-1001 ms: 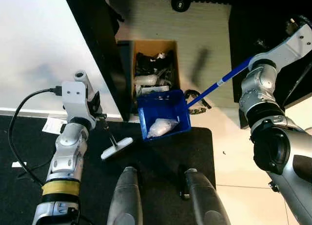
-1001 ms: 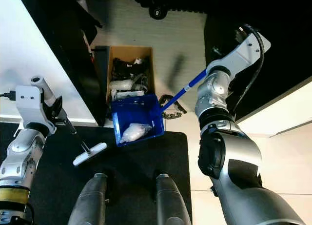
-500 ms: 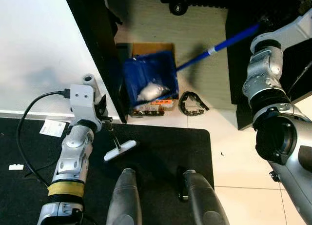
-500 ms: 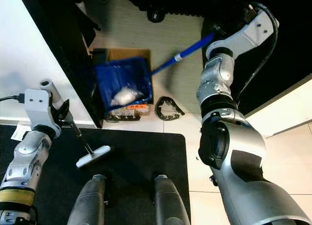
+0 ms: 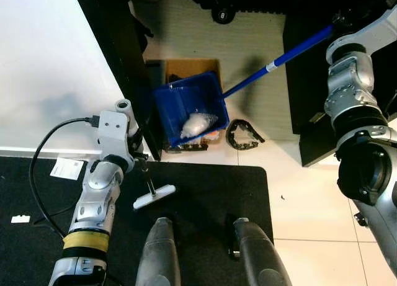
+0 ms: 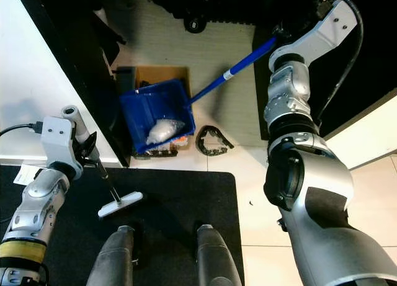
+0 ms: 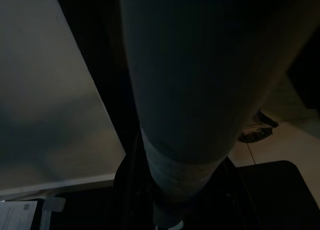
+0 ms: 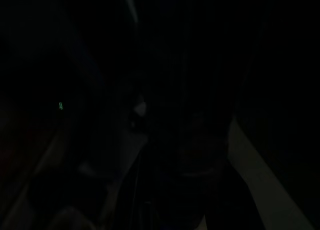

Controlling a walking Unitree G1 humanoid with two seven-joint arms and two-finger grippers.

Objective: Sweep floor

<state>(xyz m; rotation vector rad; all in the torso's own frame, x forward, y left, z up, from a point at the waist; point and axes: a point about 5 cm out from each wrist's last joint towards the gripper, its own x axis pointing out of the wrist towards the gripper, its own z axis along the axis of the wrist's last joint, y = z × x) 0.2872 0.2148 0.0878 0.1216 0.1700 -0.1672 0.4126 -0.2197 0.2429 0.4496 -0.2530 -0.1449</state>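
Right at the robot's feet, the black mat (image 5: 205, 193) spreads flat and matte, and near its far edge lies the small white brush head (image 5: 154, 196) on a thin dark stick. The left gripper (image 5: 138, 157) is pinched on that stick just above the mat's far edge, holding the little broom slanted down. Beyond the mat comes pale tile, with a curled black chain-like piece (image 5: 242, 131) lying just beside the cardboard box (image 5: 186, 72). The box is brown, open-topped and packed with dark clutter against the black panel (image 5: 115, 62). Over it hangs the blue dustpan (image 5: 189, 109), hard glossy plastic, tipped with a crumpled clear wrapper (image 5: 197, 123) resting at its lower lip. Its long blue handle (image 5: 279, 55) runs up to the right gripper (image 6: 276, 41), high by the dark cabinet; whether those fingers are clamped I cannot tell, the wrist camera is too dark. Looks like the tipping step: the pan wants its lip squarely inside the box rim, then a steeper tilt so the light wrapper slides rather than flutters onto the tile. A slow roll of the handle should do it.
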